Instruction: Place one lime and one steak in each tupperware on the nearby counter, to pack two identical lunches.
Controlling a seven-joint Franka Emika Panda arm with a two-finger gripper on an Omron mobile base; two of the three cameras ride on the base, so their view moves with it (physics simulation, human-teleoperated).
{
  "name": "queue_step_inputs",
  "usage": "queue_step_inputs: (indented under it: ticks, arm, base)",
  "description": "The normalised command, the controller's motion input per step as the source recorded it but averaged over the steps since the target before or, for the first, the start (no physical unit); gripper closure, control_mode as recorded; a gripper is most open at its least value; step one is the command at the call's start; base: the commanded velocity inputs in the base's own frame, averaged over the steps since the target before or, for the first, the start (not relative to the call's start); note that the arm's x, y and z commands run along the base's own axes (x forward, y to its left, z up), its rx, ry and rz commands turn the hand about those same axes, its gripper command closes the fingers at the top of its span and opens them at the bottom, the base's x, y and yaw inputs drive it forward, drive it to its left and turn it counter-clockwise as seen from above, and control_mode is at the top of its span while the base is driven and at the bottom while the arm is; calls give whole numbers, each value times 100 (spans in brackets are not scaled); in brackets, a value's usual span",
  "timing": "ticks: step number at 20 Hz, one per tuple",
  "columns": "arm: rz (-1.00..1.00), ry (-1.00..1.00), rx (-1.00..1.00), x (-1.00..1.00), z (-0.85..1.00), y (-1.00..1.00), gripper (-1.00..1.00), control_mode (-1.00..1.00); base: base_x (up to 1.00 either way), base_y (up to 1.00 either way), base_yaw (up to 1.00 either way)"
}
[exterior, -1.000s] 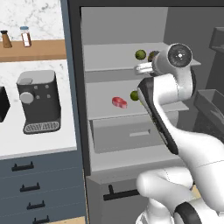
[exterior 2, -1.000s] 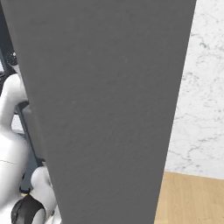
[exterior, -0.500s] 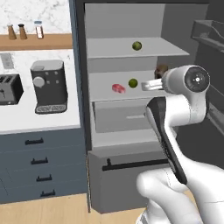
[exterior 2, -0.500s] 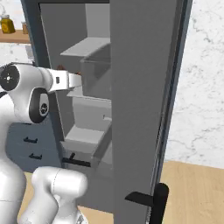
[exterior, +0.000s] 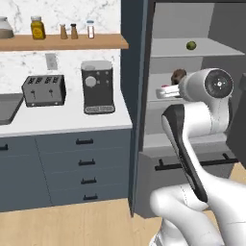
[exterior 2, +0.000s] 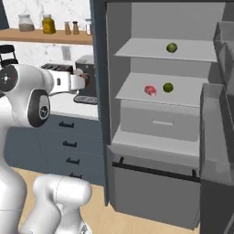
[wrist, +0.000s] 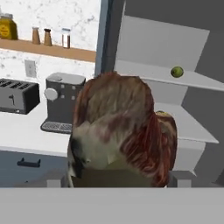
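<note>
My claw (exterior 2: pixel 86 82) clamped on darker brown-red marbled steak chunk (wrist: pixel 120 131), held out in front of open grey fridge (exterior 2: pixel 137 59). Bright red-pink steak chunk (exterior 2: pixel 150 90) on middle fridge shelf (exterior 2: pixel 137 89), small round yellow-green lime (exterior 2: pixel 168 87) just beside it. Second yellow-green lime (exterior 2: pixel 172 47) on upper fridge shelf (exterior 2: pixel 146 50). White marbled bench (exterior: pixel 67 120) over dark blue-grey drawers carries black coffee machine (exterior: pixel 97 87), grey toaster (exterior: pixel 43 90); shallow grey tupperware tray (exterior: pixel 8 107) at far left edge.

Marbled brown-red steak (wrist: pixel 120 131) up close
</note>
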Motion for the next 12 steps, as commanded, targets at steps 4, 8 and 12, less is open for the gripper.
queue_step_inputs:
  ticks: [4, 8, 12]
  arm:
    - [0, 0, 0, 0, 0, 0, 100, 100]
    - [0, 0, 0, 0, 0, 0, 100, 100]
    - [0, 0, 0, 0, 0, 0, 100, 100]
  base:
    - [29, 100, 0]
    - [54, 100, -3]
    - [90, 100, -11]
